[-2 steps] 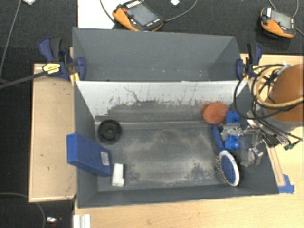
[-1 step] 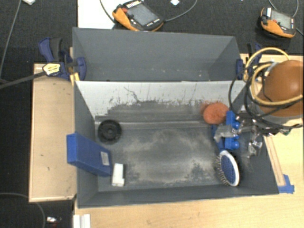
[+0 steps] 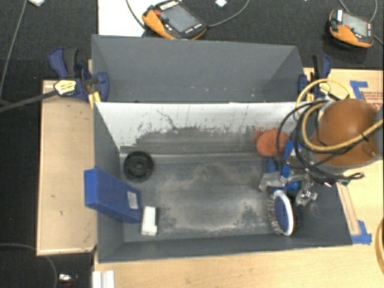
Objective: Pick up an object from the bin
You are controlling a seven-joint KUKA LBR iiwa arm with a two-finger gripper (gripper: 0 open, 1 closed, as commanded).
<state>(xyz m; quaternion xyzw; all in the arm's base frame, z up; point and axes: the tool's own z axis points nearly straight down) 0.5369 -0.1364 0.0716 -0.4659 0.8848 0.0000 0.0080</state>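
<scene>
Thing: oval brush [image 3: 284,216], white back with a blue rim, dark bristles along its 9 o'clock edge.
Pose: tipped on its side, long axis running 12 to 6 o'clock.
Place: 4 o'clock part of the bin [image 3: 204,191] floor, near the front wall, just under the gripper [image 3: 292,192].

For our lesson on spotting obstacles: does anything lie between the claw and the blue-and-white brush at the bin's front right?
Nothing visible does. The claw hangs right next to the brush. The orange ball lies farther back, by the back wall; the blue box is far left.
</scene>
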